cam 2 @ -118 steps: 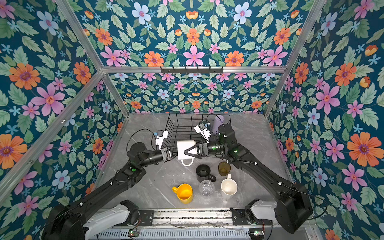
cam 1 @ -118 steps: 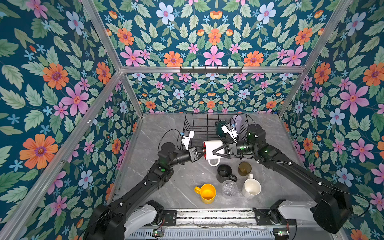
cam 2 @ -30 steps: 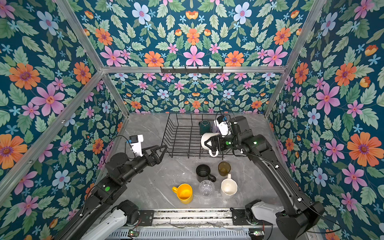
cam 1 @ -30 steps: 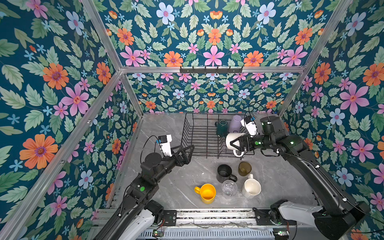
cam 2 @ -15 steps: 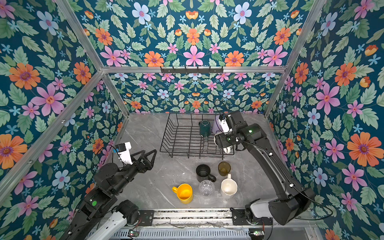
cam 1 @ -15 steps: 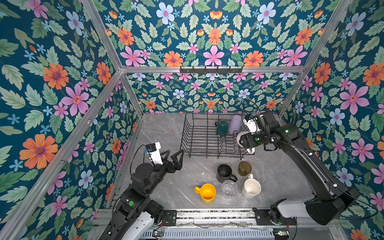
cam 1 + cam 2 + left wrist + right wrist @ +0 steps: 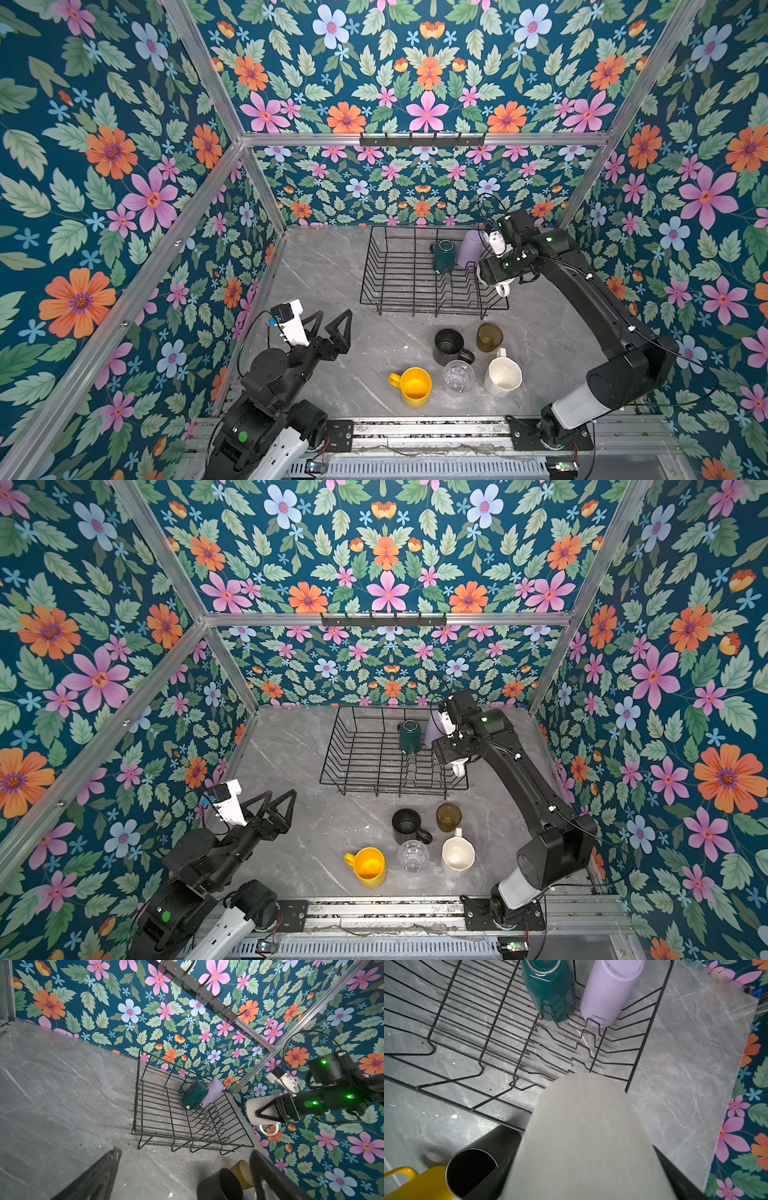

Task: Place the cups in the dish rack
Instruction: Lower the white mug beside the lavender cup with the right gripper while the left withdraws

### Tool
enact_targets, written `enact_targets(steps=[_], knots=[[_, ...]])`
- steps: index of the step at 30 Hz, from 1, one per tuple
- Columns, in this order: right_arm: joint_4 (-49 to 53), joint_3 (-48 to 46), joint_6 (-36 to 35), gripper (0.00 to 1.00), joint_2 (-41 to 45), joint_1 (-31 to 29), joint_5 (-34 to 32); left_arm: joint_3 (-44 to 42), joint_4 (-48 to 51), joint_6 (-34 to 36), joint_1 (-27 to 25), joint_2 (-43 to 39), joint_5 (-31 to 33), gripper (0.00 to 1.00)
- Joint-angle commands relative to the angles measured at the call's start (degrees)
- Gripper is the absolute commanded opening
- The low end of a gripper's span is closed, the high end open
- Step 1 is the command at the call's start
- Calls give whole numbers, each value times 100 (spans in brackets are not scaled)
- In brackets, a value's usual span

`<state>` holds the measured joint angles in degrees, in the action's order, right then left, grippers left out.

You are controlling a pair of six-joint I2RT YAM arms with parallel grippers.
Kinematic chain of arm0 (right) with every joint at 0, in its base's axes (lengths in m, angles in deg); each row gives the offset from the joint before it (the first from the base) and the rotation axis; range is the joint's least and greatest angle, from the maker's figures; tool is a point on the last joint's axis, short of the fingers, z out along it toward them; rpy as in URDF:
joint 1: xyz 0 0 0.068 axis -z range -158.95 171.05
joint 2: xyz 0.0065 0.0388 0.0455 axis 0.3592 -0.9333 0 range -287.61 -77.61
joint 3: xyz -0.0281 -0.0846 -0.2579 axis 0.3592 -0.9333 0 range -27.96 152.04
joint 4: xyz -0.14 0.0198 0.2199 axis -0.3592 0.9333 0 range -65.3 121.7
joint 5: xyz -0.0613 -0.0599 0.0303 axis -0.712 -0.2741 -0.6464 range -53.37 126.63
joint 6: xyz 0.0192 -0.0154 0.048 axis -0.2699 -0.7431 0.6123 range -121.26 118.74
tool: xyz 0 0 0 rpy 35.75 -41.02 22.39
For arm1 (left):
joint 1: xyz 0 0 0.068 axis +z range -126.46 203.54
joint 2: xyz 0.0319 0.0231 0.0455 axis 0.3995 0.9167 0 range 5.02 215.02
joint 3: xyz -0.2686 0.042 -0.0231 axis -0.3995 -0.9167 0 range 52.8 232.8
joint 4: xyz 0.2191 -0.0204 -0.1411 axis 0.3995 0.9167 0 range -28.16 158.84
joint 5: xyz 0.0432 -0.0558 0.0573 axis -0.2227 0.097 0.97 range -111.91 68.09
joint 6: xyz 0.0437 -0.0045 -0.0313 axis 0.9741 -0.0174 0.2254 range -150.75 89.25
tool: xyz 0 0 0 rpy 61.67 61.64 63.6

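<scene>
Change: my left gripper released the mug, backed off, spread empty | my right gripper clamps it, swung over rack corner | third cup nearly in.

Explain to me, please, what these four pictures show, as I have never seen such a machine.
This is a robot with two black arms on a grey stone-look table, walled in flowered panels. Each arm ends in a two-fingered gripper. Two pictures look down from overhead, almost alike; two come from cameras on the wrists. The left gripper is open and empty. The right gripper holds a white mug mouth down, handle to the front, at the right end of the black wire dish rack. In the rack are a dark green mug and a lilac tumbler. On the table wait a black mug, an olive-brown tumbler, a yellow mug, a clear glass tumbler and a cream mug.
</scene>
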<state>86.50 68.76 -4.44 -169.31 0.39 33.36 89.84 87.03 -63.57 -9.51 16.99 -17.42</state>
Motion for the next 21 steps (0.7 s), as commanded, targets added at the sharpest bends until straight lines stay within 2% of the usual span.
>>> enact_targets(steps=[1,21], knots=[[-143,154,-121,0,-214,19,-16,49,146,74,-6,-54,68,100],[-98,781,-226,0,-1532,194,63,152,293,127,-9,-85,139,100]])
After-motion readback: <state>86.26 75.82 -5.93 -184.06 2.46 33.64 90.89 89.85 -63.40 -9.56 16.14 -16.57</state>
